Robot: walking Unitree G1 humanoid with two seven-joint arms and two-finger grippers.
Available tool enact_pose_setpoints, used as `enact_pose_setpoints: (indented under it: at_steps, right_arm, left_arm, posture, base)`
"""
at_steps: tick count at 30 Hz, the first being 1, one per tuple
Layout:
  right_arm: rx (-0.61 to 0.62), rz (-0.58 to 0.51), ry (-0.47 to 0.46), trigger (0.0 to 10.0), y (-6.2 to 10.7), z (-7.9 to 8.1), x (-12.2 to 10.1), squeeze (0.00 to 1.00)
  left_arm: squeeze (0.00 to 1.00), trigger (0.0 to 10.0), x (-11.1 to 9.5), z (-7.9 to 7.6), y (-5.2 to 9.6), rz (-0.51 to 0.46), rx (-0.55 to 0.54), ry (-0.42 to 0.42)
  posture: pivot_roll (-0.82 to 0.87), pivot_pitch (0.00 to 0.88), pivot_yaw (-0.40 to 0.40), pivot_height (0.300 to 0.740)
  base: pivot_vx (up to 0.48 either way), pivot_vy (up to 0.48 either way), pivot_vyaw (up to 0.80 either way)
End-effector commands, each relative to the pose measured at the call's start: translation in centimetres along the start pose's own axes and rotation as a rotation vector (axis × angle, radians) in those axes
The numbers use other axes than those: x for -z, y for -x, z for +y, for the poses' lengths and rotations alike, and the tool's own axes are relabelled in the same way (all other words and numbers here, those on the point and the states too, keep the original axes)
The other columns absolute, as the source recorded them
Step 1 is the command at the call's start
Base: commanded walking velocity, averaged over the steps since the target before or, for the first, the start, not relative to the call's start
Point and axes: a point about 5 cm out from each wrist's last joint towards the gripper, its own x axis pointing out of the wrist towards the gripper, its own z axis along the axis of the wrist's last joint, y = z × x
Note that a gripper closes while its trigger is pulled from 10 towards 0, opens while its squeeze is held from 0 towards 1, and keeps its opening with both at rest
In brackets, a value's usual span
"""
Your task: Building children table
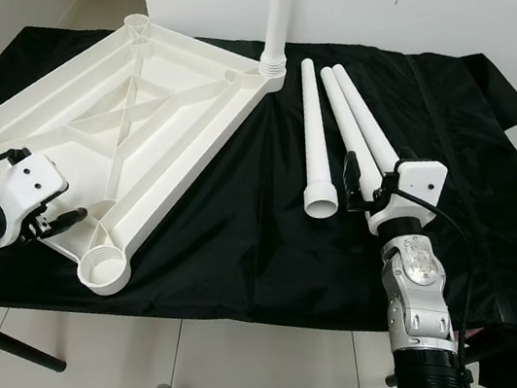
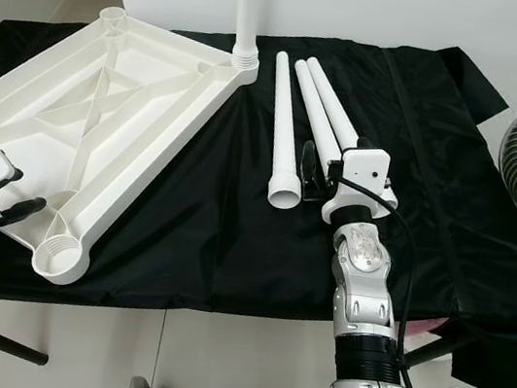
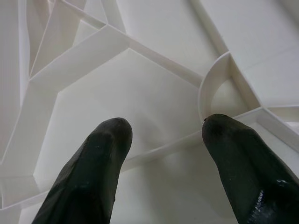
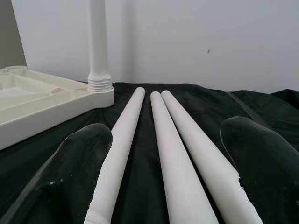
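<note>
Hovering spread-fingered over the legs (image 1: 347,129), the right gripper (image 4: 163,172) should centre on one before closing; left gripper (image 3: 166,163) gapes over the tabletop (image 1: 103,120).

Black cloth (image 1: 260,244), upturned white tabletop (image 1: 122,123), three loose legs (image 1: 332,132)

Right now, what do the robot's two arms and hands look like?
Both arms are silver metal, jointed in segments. The right arm has ribbed black rings lower down and a black cable along it. Each wrist ends in a white housing with small dark holes. The right hand and left hand each have two rounded black fingers.
</note>
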Motion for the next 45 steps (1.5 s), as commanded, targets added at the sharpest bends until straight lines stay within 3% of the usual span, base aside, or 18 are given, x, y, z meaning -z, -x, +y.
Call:
enact_pose_setpoints:
  at_steps: [1, 7, 11, 15, 22, 34, 35, 40, 41, 45]
  right_arm:
    - [-0.006, 0.005, 0.004, 10.0, 0.3, 0.2, 0.1, 0.00]
    - [-0.008, 0.006, 0.006, 10.0, 0.3, 0.1, 0.1, 0.00]
    - [-0.015, 0.005, 0.008, 10.0, 0.2, 0.2, 0.0, 0.00]
    - [-0.027, 0.005, 0.010, 10.0, 0.2, 0.4, 0.0, 0.00]
    - [-0.037, 0.006, 0.006, 10.0, 0.1, 0.6, 0.1, 0.00]
    - [-0.037, 0.008, 0.015, 10.0, 0.3, 0.4, 0.0, 0.00]
    - [-0.036, 0.007, 0.017, 10.0, 0.3, 0.4, 0.0, 0.00]
    - [-0.033, 0.005, 0.019, 10.0, 0.3, 0.3, 0.0, 0.00]
    - [-0.031, 0.006, 0.020, 10.0, 0.3, 0.3, 0.0, 0.00]
    - [-0.030, 0.007, 0.018, 10.0, 0.3, 0.3, -0.1, 0.00]
  left_arm:
    - [0.00, 10.0, 0.6, -2.0, -1.0, 0.026, 0.072, -0.004]
    - [0.00, 10.0, 0.9, -2.0, -0.9, 0.041, 0.076, -0.019]
    - [0.00, 10.0, 1.1, -1.3, 0.2, 0.062, 0.077, 0.008]
    - [0.00, 10.0, 1.5, -2.1, 1.5, 0.072, 0.171, 0.068]
    - [0.00, 10.0, 1.7, -1.8, 1.9, 0.063, 0.166, 0.100]
    - [0.00, 10.0, 0.2, -3.2, -0.2, 0.005, 0.175, 0.083]
    - [0.00, 10.0, -0.9, -4.1, -1.0, -0.044, 0.200, 0.093]
    - [0.00, 10.0, -2.5, -5.6, -2.3, -0.114, 0.232, 0.127]
    - [0.00, 10.0, -3.3, -6.7, -3.3, -0.145, 0.258, 0.152]
    - [0.00, 10.0, -4.0, -7.5, -4.1, -0.165, 0.275, 0.164]
  posture:
    - [-0.09, 0.132, 0.099, 0.740]
    - [-0.09, 0.131, 0.098, 0.740]
    - [-0.09, 0.131, 0.094, 0.740]
    - [-0.09, 0.128, 0.091, 0.740]
    - [-0.08, 0.126, 0.089, 0.740]
    - [-0.10, 0.120, 0.090, 0.740]
    - [-0.10, 0.120, 0.090, 0.740]
    - [-0.10, 0.120, 0.090, 0.740]
    - [-0.11, 0.125, 0.093, 0.740]
    - [-0.11, 0.130, 0.091, 0.740]
  base:
    - [0.000, 0.000, 0.00]
    - [0.000, 0.000, 0.00]
    - [0.000, 0.000, 0.00]
    - [0.000, 0.000, 0.00]
    - [0.000, 0.000, 0.00]
    - [0.000, 0.000, 0.00]
    - [0.000, 0.000, 0.00]
    - [0.000, 0.000, 0.00]
    - [0.000, 0.000, 0.00]
    - [0.000, 0.000, 0.00]
